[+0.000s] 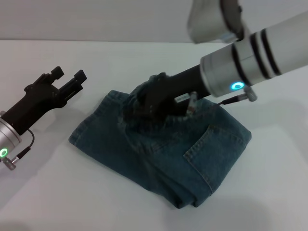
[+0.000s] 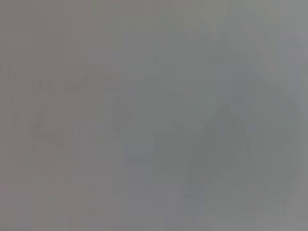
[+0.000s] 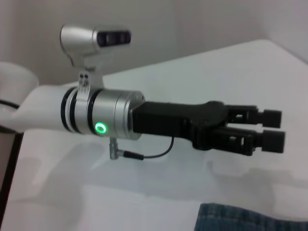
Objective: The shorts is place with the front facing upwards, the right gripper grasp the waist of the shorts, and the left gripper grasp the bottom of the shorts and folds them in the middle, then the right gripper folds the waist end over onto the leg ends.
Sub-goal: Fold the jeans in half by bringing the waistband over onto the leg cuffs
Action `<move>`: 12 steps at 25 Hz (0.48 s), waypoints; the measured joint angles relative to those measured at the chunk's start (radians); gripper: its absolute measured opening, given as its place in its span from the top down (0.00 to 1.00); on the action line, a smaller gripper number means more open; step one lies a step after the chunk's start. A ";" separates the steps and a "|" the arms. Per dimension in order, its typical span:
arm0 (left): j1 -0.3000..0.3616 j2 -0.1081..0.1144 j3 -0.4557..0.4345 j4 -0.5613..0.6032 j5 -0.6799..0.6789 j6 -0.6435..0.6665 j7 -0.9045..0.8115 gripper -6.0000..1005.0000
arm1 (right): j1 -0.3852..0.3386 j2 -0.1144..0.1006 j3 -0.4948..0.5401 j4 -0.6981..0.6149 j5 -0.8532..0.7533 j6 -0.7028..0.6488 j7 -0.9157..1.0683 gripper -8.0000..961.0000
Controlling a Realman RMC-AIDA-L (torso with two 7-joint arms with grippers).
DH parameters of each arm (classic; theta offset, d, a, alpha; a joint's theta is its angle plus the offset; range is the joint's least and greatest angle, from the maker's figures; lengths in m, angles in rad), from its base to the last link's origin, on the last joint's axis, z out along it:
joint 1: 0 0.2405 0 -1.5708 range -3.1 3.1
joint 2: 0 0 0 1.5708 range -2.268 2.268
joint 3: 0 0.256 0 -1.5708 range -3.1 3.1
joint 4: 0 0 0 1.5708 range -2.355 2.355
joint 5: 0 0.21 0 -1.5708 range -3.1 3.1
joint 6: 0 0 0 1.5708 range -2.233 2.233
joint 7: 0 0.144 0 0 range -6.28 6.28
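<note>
The blue-green denim shorts (image 1: 168, 154) lie folded on the white table (image 1: 43, 192), with a pocket (image 1: 211, 144) facing up. My right gripper (image 1: 142, 107) reaches in from the right and is shut on the ruched waist of the shorts (image 1: 144, 122), which bunches up around its black jaw over the lower layer. I cannot pick out the leg hems. My left gripper (image 1: 68, 75) hovers open and empty to the left of the shorts, clear of the cloth. The right wrist view shows this left gripper (image 3: 272, 129) above a denim edge (image 3: 250, 220). The left wrist view shows only a grey blur.
White table surface surrounds the shorts on every side, with a pale wall (image 1: 96, 19) behind. The right arm's silver wrist (image 1: 231, 72) and pale grey block (image 1: 211, 19) hang over the table's back right.
</note>
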 joint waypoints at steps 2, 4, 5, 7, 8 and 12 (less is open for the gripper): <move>0.001 -0.001 0.000 0.000 0.000 -0.001 0.001 0.19 | 0.013 0.000 -0.026 0.018 0.001 0.022 0.000 0.91; 0.002 -0.001 0.000 0.000 0.000 -0.002 0.001 0.19 | 0.017 0.000 -0.047 0.027 0.003 0.046 0.000 0.88; 0.002 -0.001 0.000 0.000 0.000 -0.004 0.002 0.19 | 0.018 0.000 -0.056 0.029 0.004 0.060 -0.001 0.86; 0.002 -0.002 0.002 -0.001 0.000 -0.009 0.007 0.19 | 0.018 0.000 -0.064 0.031 0.006 0.079 -0.007 0.83; 0.002 -0.002 0.003 -0.002 0.000 -0.012 0.011 0.19 | 0.017 0.000 -0.066 0.031 0.007 0.085 -0.011 0.82; 0.003 -0.003 0.006 -0.024 0.002 -0.029 0.031 0.19 | 0.009 0.002 -0.071 0.033 0.013 0.109 -0.042 0.66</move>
